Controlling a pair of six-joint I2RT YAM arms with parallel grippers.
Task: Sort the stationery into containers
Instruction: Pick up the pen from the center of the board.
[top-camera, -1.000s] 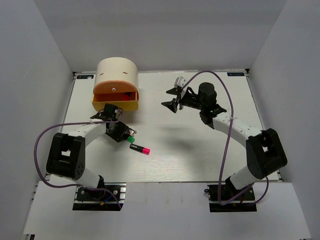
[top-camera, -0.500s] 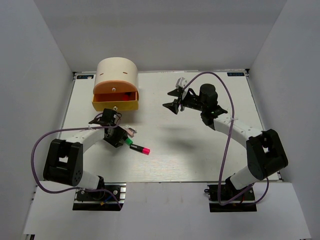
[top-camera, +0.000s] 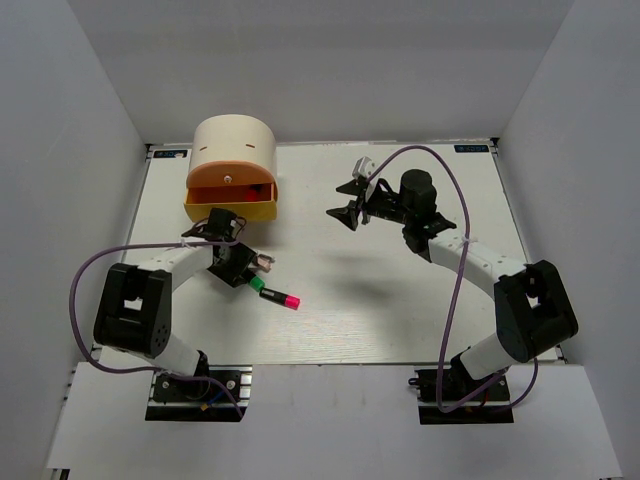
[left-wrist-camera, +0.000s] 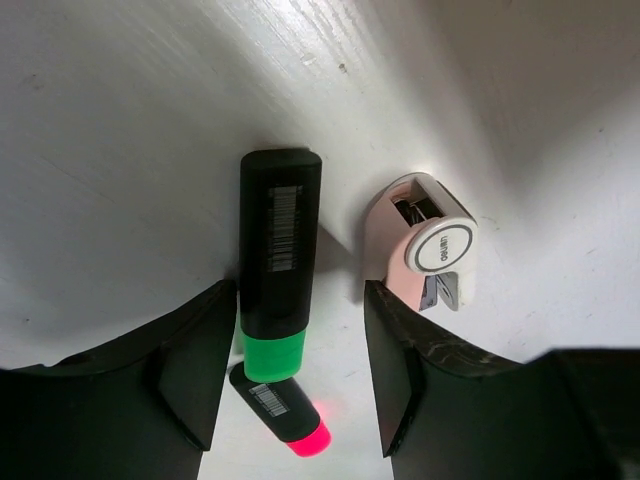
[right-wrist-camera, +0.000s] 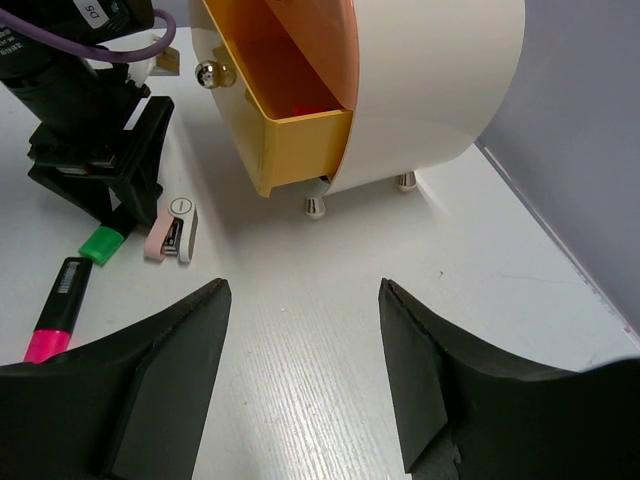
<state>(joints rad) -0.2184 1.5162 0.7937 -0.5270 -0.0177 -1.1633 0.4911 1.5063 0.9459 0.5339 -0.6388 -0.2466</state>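
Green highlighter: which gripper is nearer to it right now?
Left. The left gripper straddles the green highlighter, open around it. The right gripper hangs open well off to its right, farther back.

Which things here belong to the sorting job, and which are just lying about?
Job: green-capped highlighter, pink-capped highlighter, pink-and-white piece, cream drawer unit with its open yellow drawer.
Lying about: only the arms' purple cables.

- Your overhead camera looks down from high behind, taking in the whole table (top-camera: 400, 300).
- Your left wrist camera faces straight down, close above the green highlighter (left-wrist-camera: 278, 270).
- Your right wrist camera looks low across at the drawer unit (right-wrist-camera: 440, 90), from farther off; all three views share that highlighter.
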